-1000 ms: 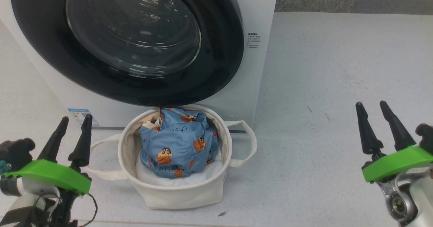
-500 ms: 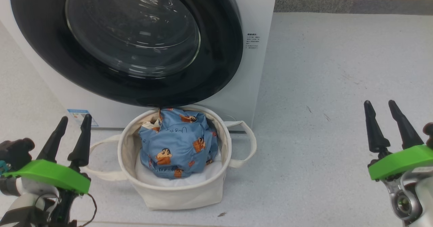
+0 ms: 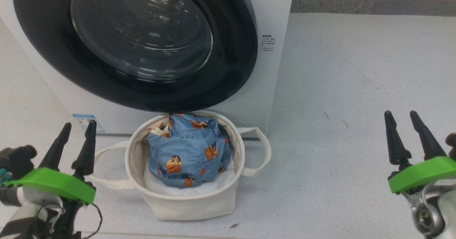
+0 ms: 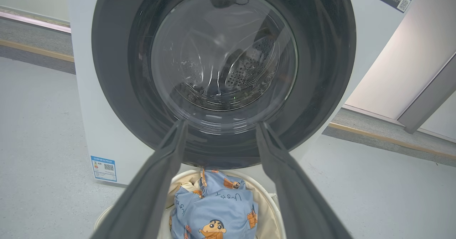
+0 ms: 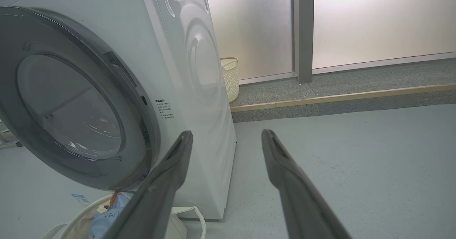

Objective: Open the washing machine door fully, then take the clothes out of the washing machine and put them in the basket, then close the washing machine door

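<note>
The head view looks steeply down from above onto the basket [image 3: 192,207] on the floor [image 3: 338,89], with the washing machine door [image 3: 231,53] near at its top. The left wrist view sits low and faces that door square-on from close by; the right wrist view, low and off to the right, looks slantwise across the washing machine [image 5: 199,71] toward frosted panels [image 5: 374,18]. All three share the door and the basket.

- Your left gripper [image 3: 80,124] sits low at your left side in the head view, its two dark fingers pointing up and leaning slightly right, jaws spread wide.
- Your right gripper [image 3: 400,113] sits low at your right, fingers leaning slightly left, jaws equally wide.
</note>
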Tool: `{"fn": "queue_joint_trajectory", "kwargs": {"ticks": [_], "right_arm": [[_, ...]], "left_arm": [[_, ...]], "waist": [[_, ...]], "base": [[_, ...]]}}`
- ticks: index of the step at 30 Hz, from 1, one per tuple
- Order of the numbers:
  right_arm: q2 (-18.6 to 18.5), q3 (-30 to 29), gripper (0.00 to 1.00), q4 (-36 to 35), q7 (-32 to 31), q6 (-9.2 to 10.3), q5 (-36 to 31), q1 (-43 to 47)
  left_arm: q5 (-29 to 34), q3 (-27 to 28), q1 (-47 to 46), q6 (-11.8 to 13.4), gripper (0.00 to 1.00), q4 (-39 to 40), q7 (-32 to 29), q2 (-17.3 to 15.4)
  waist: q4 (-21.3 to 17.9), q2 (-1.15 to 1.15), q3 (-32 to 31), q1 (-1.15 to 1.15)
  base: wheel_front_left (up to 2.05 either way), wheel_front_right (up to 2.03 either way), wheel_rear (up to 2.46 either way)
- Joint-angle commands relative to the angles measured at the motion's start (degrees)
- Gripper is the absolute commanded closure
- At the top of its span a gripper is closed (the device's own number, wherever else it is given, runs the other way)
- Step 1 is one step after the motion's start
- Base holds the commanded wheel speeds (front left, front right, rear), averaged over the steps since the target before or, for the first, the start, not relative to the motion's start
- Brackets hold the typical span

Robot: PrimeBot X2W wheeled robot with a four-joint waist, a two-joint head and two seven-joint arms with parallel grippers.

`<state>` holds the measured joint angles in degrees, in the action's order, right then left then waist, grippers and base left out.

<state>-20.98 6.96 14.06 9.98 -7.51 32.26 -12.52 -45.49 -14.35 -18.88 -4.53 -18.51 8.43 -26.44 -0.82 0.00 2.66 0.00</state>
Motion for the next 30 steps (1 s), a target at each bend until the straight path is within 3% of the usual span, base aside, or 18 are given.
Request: {"fn": "queue_joint_trajectory", "kwargs": {"ticks": [1,8,9,13,20,30], "right_arm": [[-0.8,0.6,0.00,-1.5,0.1,0.02,-0.5,-0.8],[-1.0,0.8,0.00,-1.2,0.2,0.02,-0.8,-0.9],[0.0,0.1,1.00,0.3,0.0,0.00,-0.4,0.0],[1.9,1.0,1.00,3.4,0.0,0.00,-0.4,1.7],[2.8,0.2,1.00,3.1,-0.9,0.00,3.0,2.0],[4.2,-1.1,1.00,2.9,-2.4,0.00,8.3,2.4]], "left_arm": [[0.0,2.3,-3.1,0.3,0.00,1.9,0.5,-2.8],[-0.1,2.1,-2.8,0.8,0.00,2.4,0.3,-2.8],[0.0,-0.3,0.0,0.5,1.00,0.7,0.0,0.0],[0.0,-1.5,2.5,0.5,1.00,-2.0,-0.3,2.2],[-2.6,-0.3,3.1,0.3,1.00,-1.6,-1.1,3.4],[-6.8,1.7,3.9,0.0,1.00,-1.2,-2.4,5.3]], "waist": [[0.0,0.00,0.0,0.00],[0.2,0.00,-0.1,0.00],[0.2,0.00,-0.1,0.00],[0.2,0.00,-0.1,0.00],[0.2,0.00,-0.4,0.13],[0.3,0.00,-0.5,0.00]], "base": [[0.00,0.00,0.00],[0.00,0.00,0.00],[0.00,0.00,0.00],[0.00,0.00,0.00],[0.00,0.00,0.00],[0.00,0.00,0.00]]}}
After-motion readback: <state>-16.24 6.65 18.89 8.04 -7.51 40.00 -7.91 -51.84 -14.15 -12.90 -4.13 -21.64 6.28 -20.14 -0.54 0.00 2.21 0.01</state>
